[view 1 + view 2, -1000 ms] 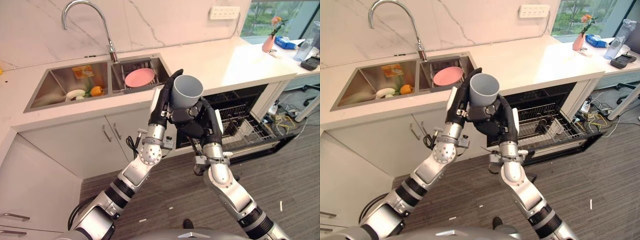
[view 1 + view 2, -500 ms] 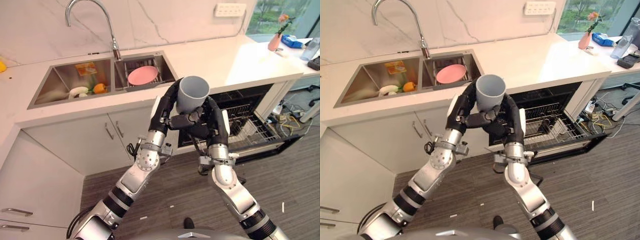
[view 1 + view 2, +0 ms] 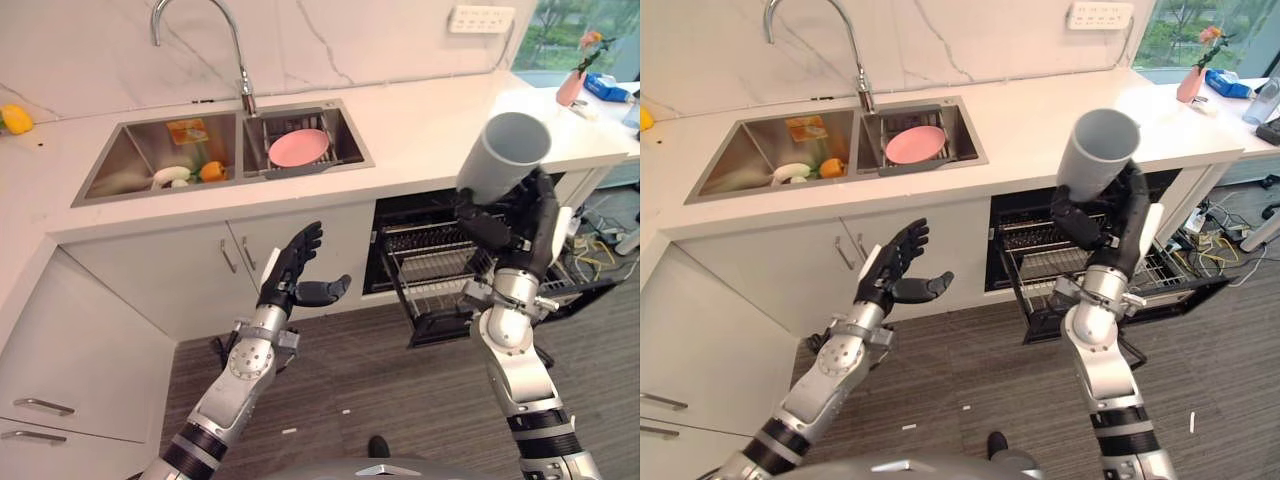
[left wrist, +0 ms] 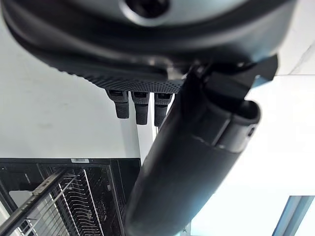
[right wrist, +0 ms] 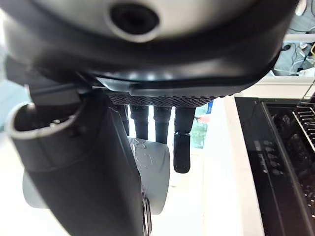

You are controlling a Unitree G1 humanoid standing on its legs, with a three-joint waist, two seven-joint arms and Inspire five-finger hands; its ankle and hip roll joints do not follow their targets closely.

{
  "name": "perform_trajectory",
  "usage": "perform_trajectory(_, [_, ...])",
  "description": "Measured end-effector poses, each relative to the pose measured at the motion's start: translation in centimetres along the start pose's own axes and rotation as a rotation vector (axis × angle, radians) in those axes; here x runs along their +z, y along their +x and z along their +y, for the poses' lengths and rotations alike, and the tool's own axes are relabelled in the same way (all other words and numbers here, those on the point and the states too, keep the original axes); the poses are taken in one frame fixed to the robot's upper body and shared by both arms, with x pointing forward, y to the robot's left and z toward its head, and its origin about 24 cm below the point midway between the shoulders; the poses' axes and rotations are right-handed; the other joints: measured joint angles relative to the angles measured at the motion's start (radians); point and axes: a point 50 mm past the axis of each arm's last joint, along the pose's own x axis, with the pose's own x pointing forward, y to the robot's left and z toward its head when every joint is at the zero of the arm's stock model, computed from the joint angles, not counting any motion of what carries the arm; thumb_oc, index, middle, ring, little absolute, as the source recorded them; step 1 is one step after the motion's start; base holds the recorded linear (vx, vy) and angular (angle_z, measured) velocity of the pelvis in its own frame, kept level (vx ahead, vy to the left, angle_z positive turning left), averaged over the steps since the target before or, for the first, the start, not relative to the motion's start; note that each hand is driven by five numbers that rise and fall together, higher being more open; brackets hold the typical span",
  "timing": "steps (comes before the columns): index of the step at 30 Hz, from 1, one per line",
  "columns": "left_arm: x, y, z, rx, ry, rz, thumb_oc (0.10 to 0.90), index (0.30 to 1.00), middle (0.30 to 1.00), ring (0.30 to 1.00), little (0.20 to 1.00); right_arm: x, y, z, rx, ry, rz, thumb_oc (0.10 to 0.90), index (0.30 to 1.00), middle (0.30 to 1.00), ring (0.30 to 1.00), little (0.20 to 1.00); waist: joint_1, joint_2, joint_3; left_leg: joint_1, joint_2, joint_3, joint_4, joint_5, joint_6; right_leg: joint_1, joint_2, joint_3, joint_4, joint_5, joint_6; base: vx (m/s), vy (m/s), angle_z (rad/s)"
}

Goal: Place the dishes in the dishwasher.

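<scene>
A white stone countertop runs across a kitchen, backed by a white marble wall with grey veins. On its far left edge sits a small yellow object. A double stainless steel sink is sunk into the counter, with a tall curved chrome faucet behind it. The left basin holds a white item and an orange vegetable; the right basin holds a round pink plate lying on a wire rack. Below are plain white cabinet doors with slim metal handles, above a dark wood-grain floor.

The robot's left hand hovers in front of the cabinets, fingers spread wide and holding nothing. To its right, the black dishwasher stands open, its wire rack pulled out. The right hand is raised above the dishwasher, fingers wrapped around a smooth grey cylindrical cup, tilted with its mouth toward the upper right. At far right, a pink vase with a flower stands on the counter by a window.
</scene>
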Motion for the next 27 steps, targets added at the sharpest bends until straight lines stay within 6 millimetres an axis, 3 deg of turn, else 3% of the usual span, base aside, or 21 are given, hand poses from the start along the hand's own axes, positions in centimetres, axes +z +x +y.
perform_trajectory(3, [-1.5, -1.5, 2.5, 0.057, 0.052, 0.072, 0.8, 0.9, 0.9, 0.9, 0.9, -1.7, 0.8, -1.6, 0.024, -0.133, 0.052, 0.4, 0.3, 0.3, 0.3, 0.3, 0.038, -0.014, 0.026, -0.051, -0.004, -0.024, 0.002, 0.017, -0.002, -0.041, -0.006, -0.022, 0.001, 0.011, -0.004, -0.08, -0.004, 0.21])
perform_trajectory(4, [-3.1, -3.0, 4.3, 0.105, 0.079, 0.145, 0.8, 0.9, 0.9, 0.9, 0.9, -2.5, 1.3, -2.0, 0.047, -0.187, 0.086, 0.4, 0.3, 0.3, 0.3, 0.3, 0.06, -0.02, 0.047, -0.089, -0.005, -0.038, 0.005, 0.026, 0.001, -0.067, -0.008, -0.033, 0.004, 0.019, -0.006, -0.06, 0.001, 0.25])
perform_trajectory(8, [-7.4, -6.9, 7.6, 0.202, 0.125, 0.38, 0.8, 0.9, 0.9, 0.9, 0.9, -4.4, 2.1, -4.2, 0.077, -0.356, 0.171, 0.4, 0.3, 0.3, 0.3, 0.3, 0.107, -0.023, 0.091, -0.118, -0.004, -0.068, 0.005, 0.033, -0.001, -0.084, -0.01, -0.064, 0.004, 0.019, -0.006, -0.04, 0.006, 0.24])
perform_trajectory(13, [-10.1, -10.4, 9.8, 0.256, 0.166, 0.55, 0.8, 0.9, 0.9, 0.9, 0.9, -5.9, 3.6, -6.2, 0.078, -0.476, 0.246, 0.4, 0.3, 0.3, 0.3, 0.3, 0.153, -0.021, 0.15, -0.208, -0.016, -0.133, 0.006, 0.06, 0.0, -0.142, -0.026, -0.125, 0.003, 0.019, -0.006, -0.04, 0.014, 0.38])
perform_trajectory(18, [-10.3, -10.1, 9.6, 0.236, 0.168, 0.553, 0.8, 0.9, 0.9, 0.9, 0.9, -5.9, 6.1, -7.3, 0.033, -0.551, 0.283, 0.4, 0.3, 0.3, 0.3, 0.3, 0.18, -0.008, 0.191, -0.279, -0.036, -0.157, 0.006, 0.08, 0.008, -0.2, -0.046, -0.147, 0.004, 0.032, -0.001, -0.01, 0.023, 0.16])
perform_trajectory(22, [-9.7, -8.6, 9.7, 0.237, 0.17, 0.497, 0.8, 0.9, 0.9, 0.9, 0.9, -5.8, 7.7, -8.3, -0.017, -0.609, 0.306, 0.4, 0.3, 0.3, 0.3, 0.3, 0.189, 0.003, 0.231, -0.299, -0.043, -0.159, 0.007, 0.085, 0.01, -0.219, -0.053, -0.148, 0.005, 0.037, 0.004, 0.0, 0.003, 0.02])
perform_trajectory(27, [-9.3, -6.7, 8.9, 0.233, 0.142, 0.45, 0.8, 0.9, 0.9, 0.9, 0.9, -5.4, 9.8, -9.3, -0.096, -0.636, 0.351, 0.4, 0.3, 0.3, 0.3, 0.3, 0.184, 0.045, 0.255, -0.312, -0.053, -0.155, 0.007, 0.085, 0.011, -0.235, -0.063, -0.144, 0.005, 0.039, 0.005, 0.0, 0.014, -0.01])
